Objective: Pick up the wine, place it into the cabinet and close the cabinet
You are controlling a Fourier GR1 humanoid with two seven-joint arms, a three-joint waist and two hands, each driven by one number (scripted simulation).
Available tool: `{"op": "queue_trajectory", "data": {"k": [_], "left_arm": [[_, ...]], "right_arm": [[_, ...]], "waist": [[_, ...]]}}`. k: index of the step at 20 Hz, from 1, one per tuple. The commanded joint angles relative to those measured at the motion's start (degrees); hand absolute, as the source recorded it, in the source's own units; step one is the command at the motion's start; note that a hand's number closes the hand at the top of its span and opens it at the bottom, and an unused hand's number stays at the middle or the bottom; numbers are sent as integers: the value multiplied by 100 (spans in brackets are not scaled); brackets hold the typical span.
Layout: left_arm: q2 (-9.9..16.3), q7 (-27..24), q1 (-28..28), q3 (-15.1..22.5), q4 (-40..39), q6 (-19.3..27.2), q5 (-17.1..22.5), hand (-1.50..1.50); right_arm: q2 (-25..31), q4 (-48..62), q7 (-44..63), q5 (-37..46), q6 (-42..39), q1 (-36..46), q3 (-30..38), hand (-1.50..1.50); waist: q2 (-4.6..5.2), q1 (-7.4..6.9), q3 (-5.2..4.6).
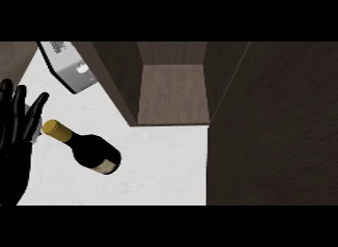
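Left robot hand [8,132] at view's left edge, left of wine bottle [86,147]: black, fingers straight, spread, pointing up, holding nothing. Wine bottle on white speckled desk [158,169]: dark glass, gold cap, pale label, neck toward hand. Grey boxy item [70,65] up-left of bottle. Right of bottle: open dark wood-grain cabinet [173,91], door [279,125] swung out.

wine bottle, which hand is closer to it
Left. The left hand is open, fingers up, just left of the wine bottle near its gold cap. The right hand shows nowhere in the head view.
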State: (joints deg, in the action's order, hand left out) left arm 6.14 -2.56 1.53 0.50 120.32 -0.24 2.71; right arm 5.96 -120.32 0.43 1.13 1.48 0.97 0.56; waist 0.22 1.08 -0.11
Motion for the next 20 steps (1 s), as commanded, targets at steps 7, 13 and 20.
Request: {"op": "queue_trajectory", "data": {"k": [7,13,20], "left_arm": [[657,255,-508,937,-793,-2803,2865,-150],[1903,985,-513,270,-1127,-3921,5339,-150],[3666,1733,-1091,-432,-1919,-4420,8096,-150]], "right_arm": [[-271,-120,294,-552,-464,-314,-775,-150],[-228,-988,906,-776,-529,-881,-1104,-150],[-288,-2293,2175,-531,-76,-957,-1566,-150]], "waist": [[113,259,-15],[-39,128,-2],[-30,10,2]]}}
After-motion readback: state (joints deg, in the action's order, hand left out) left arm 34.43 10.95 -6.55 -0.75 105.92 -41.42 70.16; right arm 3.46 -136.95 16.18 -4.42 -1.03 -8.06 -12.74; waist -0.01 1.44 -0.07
